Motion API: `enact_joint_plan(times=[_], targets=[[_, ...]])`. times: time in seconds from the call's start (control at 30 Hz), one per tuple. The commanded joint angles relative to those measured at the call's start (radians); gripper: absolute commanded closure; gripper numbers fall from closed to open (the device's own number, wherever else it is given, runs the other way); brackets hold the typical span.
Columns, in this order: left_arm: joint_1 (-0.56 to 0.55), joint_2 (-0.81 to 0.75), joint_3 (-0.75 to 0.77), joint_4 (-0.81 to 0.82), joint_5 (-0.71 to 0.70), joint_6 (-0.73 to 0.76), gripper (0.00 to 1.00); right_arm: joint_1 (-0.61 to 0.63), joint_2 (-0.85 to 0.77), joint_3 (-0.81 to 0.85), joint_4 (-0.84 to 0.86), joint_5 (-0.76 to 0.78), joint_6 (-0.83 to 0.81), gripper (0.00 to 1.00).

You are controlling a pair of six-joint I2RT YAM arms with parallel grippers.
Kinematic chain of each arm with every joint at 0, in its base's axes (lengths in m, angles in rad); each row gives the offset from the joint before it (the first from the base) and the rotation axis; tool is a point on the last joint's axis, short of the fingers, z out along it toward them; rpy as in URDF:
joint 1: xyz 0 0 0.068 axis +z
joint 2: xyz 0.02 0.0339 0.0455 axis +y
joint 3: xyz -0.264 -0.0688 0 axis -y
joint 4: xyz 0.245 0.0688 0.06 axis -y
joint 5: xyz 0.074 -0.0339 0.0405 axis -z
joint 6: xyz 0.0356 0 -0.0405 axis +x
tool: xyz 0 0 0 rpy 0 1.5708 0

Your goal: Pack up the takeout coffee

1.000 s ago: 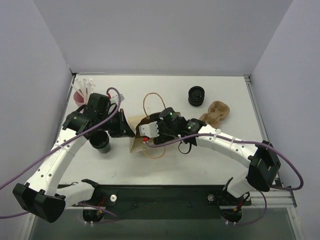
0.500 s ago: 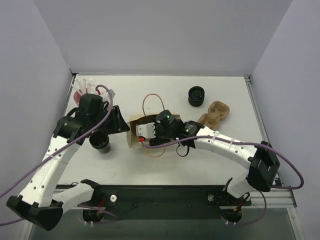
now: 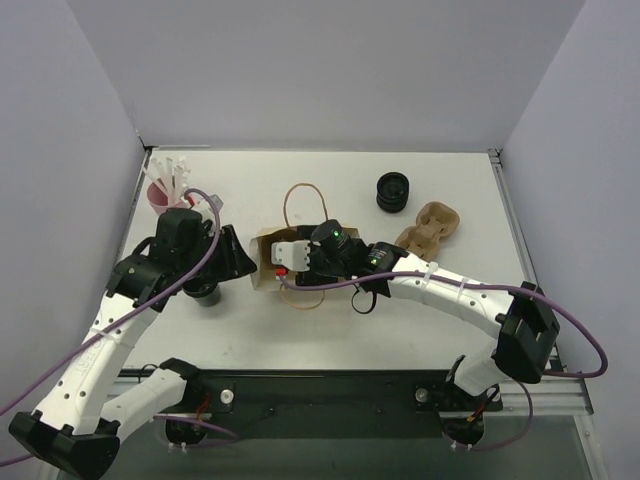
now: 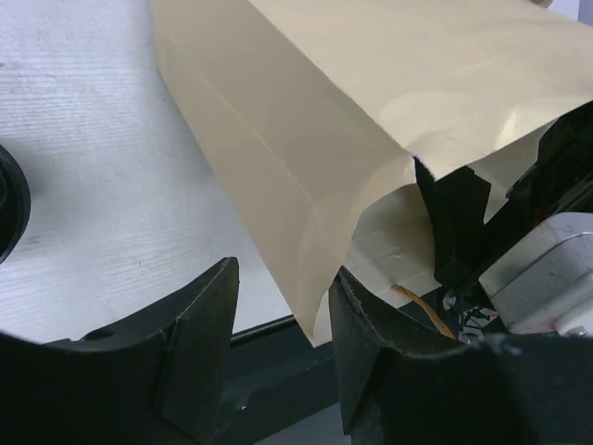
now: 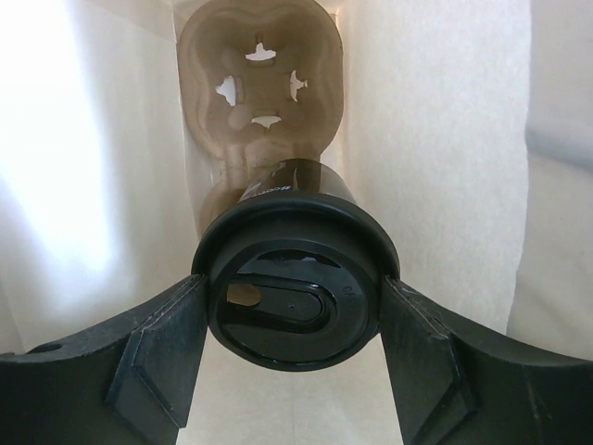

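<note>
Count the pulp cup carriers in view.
2. One carrier lies right of the paper bag; the other carrier sits inside it, beyond the coffee cup. Others may be hidden.

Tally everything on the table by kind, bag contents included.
Bag: 1
Black cups: 2
Pulp carriers: 2
Ring stack: 1
Pink cup of sticks: 1
Total: 7

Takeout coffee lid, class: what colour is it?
Black, like the rest of the takeout coffee; the lid shows best in the right wrist view.
</note>
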Motion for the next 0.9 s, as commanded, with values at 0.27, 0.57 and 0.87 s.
enact_joint_plan(times=[0.27,0.57,0.87], targets=[[0.000,0.039,-0.014,0.199,0.049,0.066,1.00,-0.005,-0.032,0.002,0.034,0.021,0.009,0.44],[-0.026,0.008,-0.069,0.281,0.129,0.195,1.00,-0.051,-0.036,0.006,0.016,-0.019,-0.150,0.45],[-0.029,-0.021,-0.116,0.312,0.207,0.198,1.00,-0.054,-0.065,-0.034,0.004,-0.035,-0.163,0.46]])
